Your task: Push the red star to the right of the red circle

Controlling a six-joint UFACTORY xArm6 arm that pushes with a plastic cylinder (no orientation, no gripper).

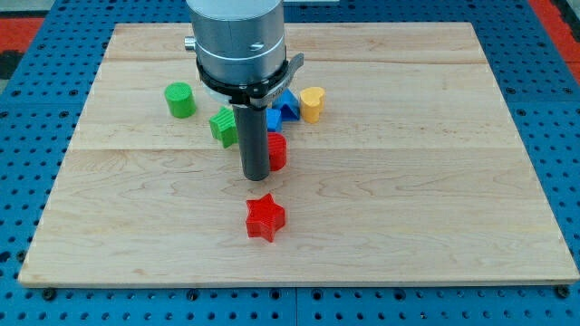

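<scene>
The rod ends in my tip [255,174] — no jaws, nothing held. It stands touching the left side of the red circle [276,152]. The red star [265,217] lies apart below, toward the view's bottom. Behind the rod: green star [223,126], green cylinder [180,100], blue blocks [282,110], yellow block [312,103] — all on the board [453,181].

Light wood tabletop [435,181], plank seams running across. On it: green cylinder [180,100] at view's left, green block [223,126] beside it, blue blocks [282,110] and yellow block [312,104] clustered near top centre, red circle [276,152] mid-board, red star [265,217] below it, apart.
</scene>
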